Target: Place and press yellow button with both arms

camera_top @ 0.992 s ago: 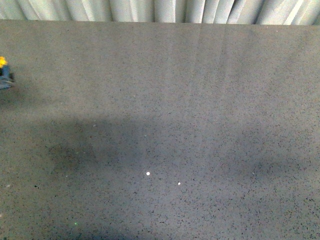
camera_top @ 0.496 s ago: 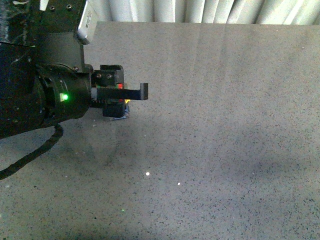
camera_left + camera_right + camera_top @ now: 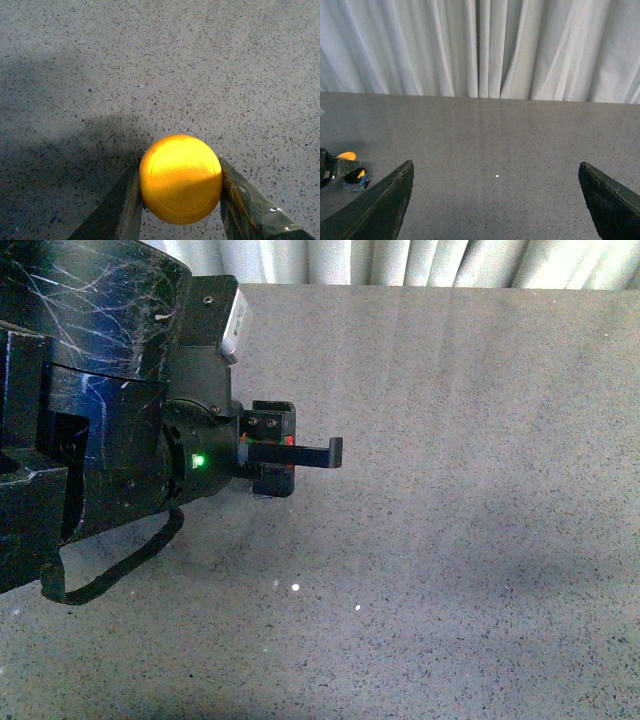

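Observation:
In the left wrist view my left gripper (image 3: 179,162) is shut on the yellow button (image 3: 180,178). Its round yellow cap sits between the two black fingers (image 3: 122,207) above the speckled table. In the front view the bulky black left arm (image 3: 110,440) with its green light fills the left side. Its gripper (image 3: 295,453) reaches right and hides most of the button. The right wrist view shows the button (image 3: 353,172) far off at one side, with yellow cap, black body and bluish base. My right gripper (image 3: 495,164) is open and empty, and out of the front view.
The grey speckled table (image 3: 470,490) stretches right of the left arm. A white pleated curtain (image 3: 480,47) hangs behind the table's far edge. Two small white specks (image 3: 296,587) lie on the table in front of the gripper.
The left arm has come into the front view from the left and moved right with the button, which it already held raised at the far left edge about two seconds ago.

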Tool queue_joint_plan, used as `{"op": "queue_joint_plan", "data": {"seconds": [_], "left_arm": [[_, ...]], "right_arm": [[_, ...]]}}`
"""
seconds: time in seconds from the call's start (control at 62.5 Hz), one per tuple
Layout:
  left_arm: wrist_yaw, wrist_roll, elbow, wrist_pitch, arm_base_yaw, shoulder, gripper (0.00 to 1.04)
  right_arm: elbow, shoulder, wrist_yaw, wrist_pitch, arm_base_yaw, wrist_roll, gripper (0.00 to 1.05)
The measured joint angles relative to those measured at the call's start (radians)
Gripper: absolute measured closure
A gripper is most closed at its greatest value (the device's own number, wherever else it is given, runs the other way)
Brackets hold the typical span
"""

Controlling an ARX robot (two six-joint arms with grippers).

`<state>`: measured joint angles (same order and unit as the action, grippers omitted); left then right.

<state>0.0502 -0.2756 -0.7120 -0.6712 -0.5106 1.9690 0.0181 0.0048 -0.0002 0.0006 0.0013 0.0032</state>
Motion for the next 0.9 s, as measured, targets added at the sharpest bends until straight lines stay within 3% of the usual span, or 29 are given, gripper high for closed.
{"op": "queue_joint_plan", "data": {"seconds": [0.096, 0.208, 0.448, 0.64, 0.768, 0.832, 0.896], "left_arm": [[0.001, 0.0, 0.0, -0.005, -0.001, 0.002, 0.69], [-0.002, 0.002, 0.014, -0.017, -0.002, -0.003, 0.44], [-0.028, 0.028, 0.117, -0.046, 0.012, -0.122, 0.08], [-0.094, 0.056, 0.251, -0.041, 0.112, -0.336, 0.09], [-0.185, 0.059, 0.322, -0.021, 0.244, -0.5, 0.09], [-0.024, 0.136, 0.396, -0.243, 0.311, -0.527, 0.21], [-0.006, 0.188, 0.462, -0.4, 0.401, -0.566, 0.31]], "right_arm": [[0.0, 0.0, 0.0, 0.0, 0.0, 0.0, 0.09], [0.0, 0.0, 0.0, 0.0, 0.0, 0.0, 0.09], [0.0, 0.0, 0.0, 0.0, 0.0, 0.0, 0.09], [0.0, 0.0, 0.0, 0.0, 0.0, 0.0, 0.09], [0.0, 0.0, 0.0, 0.0, 0.0, 0.0, 0.09], [0.0, 0.0, -0.001, 0.0, 0.0, 0.0, 0.09], [0.0, 0.0, 0.002, 0.0, 0.0, 0.0, 0.09]]}}
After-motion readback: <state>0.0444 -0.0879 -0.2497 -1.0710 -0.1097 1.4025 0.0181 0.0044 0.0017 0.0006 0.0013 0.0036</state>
